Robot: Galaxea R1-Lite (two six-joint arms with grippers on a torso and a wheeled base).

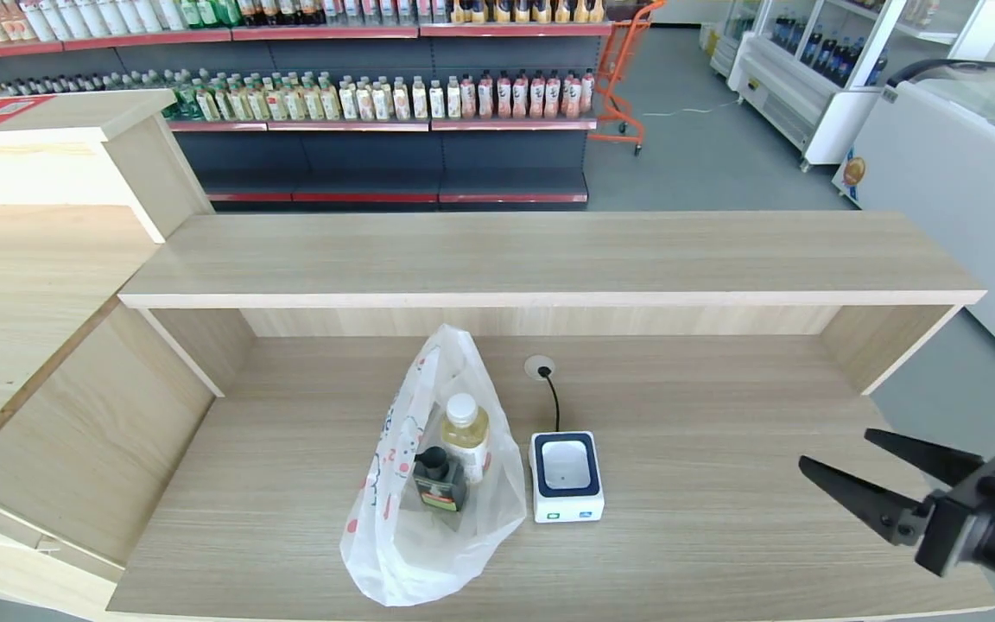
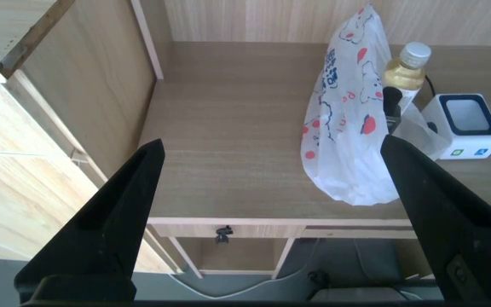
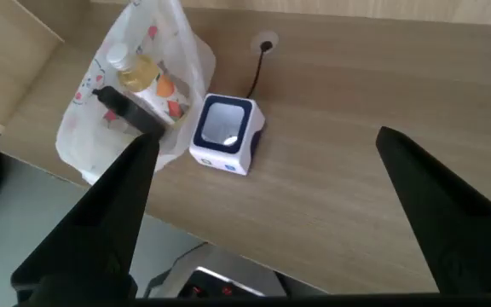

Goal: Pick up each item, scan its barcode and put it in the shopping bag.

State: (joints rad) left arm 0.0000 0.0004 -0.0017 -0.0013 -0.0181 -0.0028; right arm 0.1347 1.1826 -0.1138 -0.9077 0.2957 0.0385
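Head view: white printed plastic shopping bag [image 1: 411, 553] by near edge of the pale wooden desk [image 1: 722, 484], holding yellow white-capped bottle [image 1: 465, 436] and dark bottle [image 1: 440, 479]; white-and-navy square scanner [image 1: 566, 479] just right. Right pincer [image 1: 834, 447] open, empty, over bare right side. Left pincer [image 2: 273, 145] open, empty, off near-left edge.

Bright, even daylight, soft shadows, wide-angle bending at the edges

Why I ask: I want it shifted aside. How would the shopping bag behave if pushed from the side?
The shopping bag looks like thin, slumped plastic, so its side would probably crumple rather than slide as a unit. The bottle and dark item standing inside likely weight its base, but the tall bottle might tip when shoved.
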